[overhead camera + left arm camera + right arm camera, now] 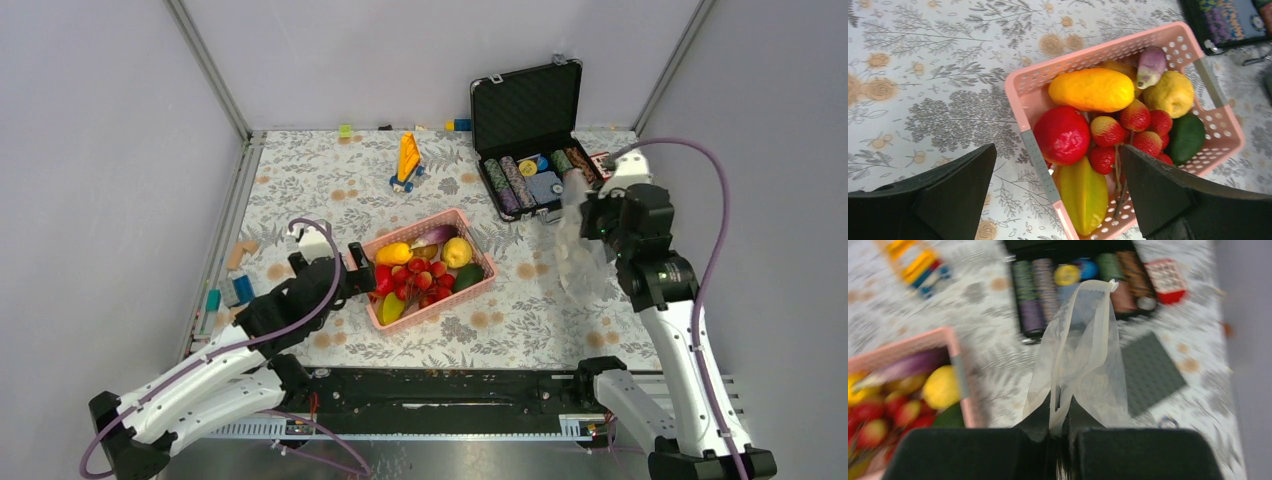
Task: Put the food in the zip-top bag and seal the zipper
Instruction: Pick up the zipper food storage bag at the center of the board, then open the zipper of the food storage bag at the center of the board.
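The right tool (pixel 1062 416) is pressed together on one edge of the clear, soft, dotted plastic zip-top bag (pixel 1083 350). The bag hangs from this pinch above the floral-patterned counter (pixel 300 170), to the right of the pink slotted plastic basket (pixel 478 287) and in front of the open black case (pixel 525 105) of striped chips. A grip on the edge, rather than the middle, leaves the body of the bag free to drape, which should allow the mouth to be presented for loading. The right wrist view is blurred, so the zipper, the thin closure strip at the mouth, cannot be located, and whether the pinched edge is the mouth cannot be told. The left tool (pixel 1058 149) is spread wide and hovers above the near corner of the basket, touching nothing, a position that suits a descent onto one piece. The food (pixel 1063 135), small toy fruits and vegetables in yellow, red, green and purple, lies entirely in the basket; none is in the bag. On this evidence, loading is not yet begun, and the bag needs opening first.
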